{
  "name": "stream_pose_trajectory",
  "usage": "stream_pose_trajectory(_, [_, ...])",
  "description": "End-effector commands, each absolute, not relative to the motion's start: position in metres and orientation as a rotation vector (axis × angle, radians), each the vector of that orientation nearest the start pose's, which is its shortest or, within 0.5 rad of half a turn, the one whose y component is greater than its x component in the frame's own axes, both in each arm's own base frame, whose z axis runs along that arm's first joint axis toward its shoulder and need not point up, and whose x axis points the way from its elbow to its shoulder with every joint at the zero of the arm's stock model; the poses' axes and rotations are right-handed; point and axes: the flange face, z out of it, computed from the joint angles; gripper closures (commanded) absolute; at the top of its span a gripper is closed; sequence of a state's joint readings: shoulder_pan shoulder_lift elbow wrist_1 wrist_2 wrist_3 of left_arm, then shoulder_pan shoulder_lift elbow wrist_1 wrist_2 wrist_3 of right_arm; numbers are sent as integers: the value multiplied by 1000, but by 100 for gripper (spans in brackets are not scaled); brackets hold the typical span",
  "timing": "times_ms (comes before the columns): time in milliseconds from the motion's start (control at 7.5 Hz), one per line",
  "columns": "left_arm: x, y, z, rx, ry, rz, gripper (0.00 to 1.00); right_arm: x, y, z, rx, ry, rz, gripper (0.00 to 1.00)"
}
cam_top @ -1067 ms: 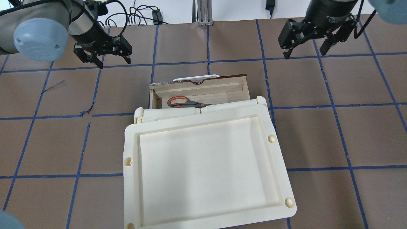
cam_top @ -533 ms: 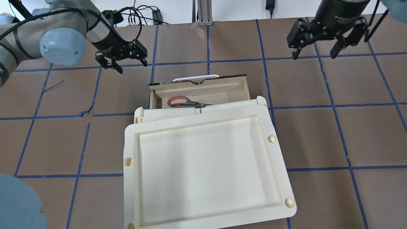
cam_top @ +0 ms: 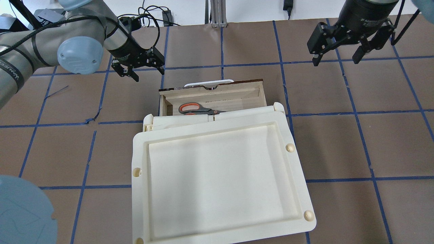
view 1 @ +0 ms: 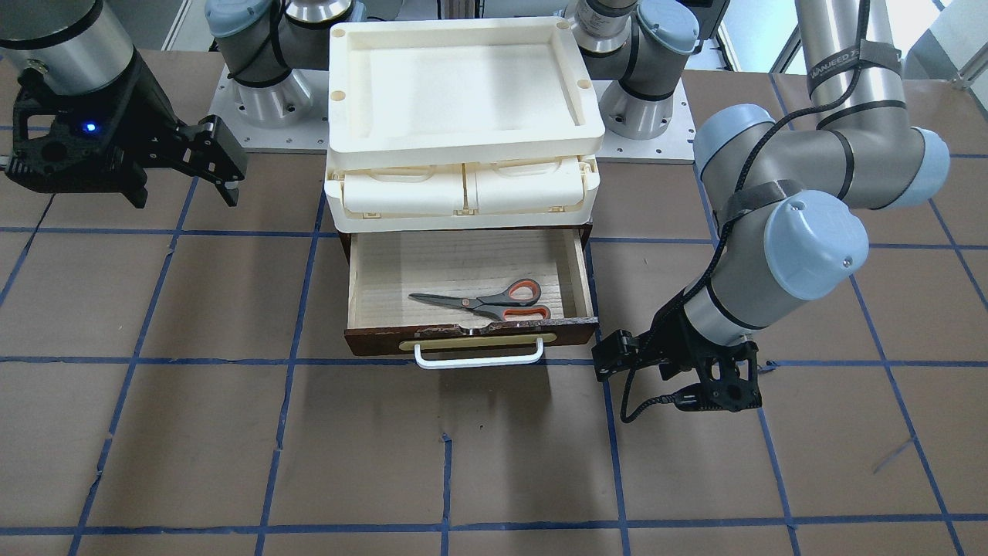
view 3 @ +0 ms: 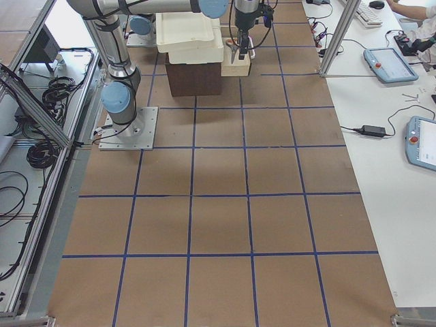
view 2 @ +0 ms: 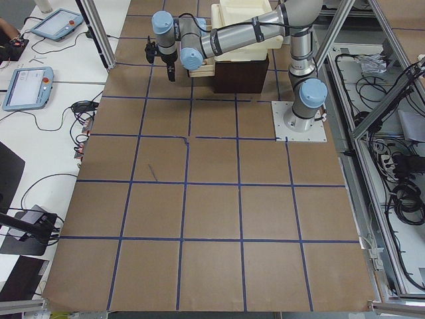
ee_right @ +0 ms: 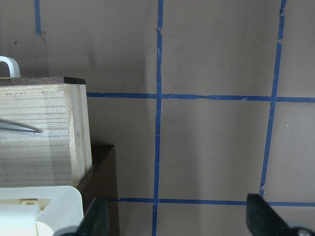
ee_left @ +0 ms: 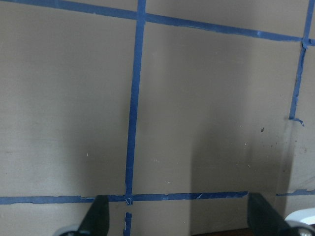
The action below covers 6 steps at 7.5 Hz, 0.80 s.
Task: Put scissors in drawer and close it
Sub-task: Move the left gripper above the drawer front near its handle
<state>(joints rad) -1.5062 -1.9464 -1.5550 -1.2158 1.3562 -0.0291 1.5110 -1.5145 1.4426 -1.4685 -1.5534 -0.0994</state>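
The scissors are seen inside the open drawer. The left gripper and right gripper are held wide, empty, above the desk.

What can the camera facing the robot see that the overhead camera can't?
Only the front-facing view shows the scissors whole, and the brass plate on the drawer front. Only the overhead view shows the tangle of black cables at the far edge; there the cream tray covers part of the scissors. Both show the open drawer, its white handle, the left gripper and the right gripper.
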Motion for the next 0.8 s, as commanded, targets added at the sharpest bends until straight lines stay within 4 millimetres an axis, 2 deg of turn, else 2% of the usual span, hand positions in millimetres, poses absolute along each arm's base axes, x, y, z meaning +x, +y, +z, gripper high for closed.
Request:
stream_pose_trajectory(0, [-115, -627, 315, -161, 3353, 35, 0, 100, -519, 507, -88, 3118, 49, 0])
stream_pose_trajectory(267, [-118, -622, 308, -190, 3350, 67, 0, 98, -513, 514, -60, 3130, 30, 0])
stream_pose_trajectory(400, [-125, -619, 312, -225, 3362, 78, 0, 107, -512, 516, -81, 3116, 7, 0])
stream_pose_trajectory(533, [-132, -614, 310, -260, 3365, 134, 0, 104, -516, 498, -74, 3120, 76, 0])
stream_pose_trajectory(667, [-137, -613, 311, -284, 3363, 144, 0, 103, -510, 486, -67, 3125, 111, 0])
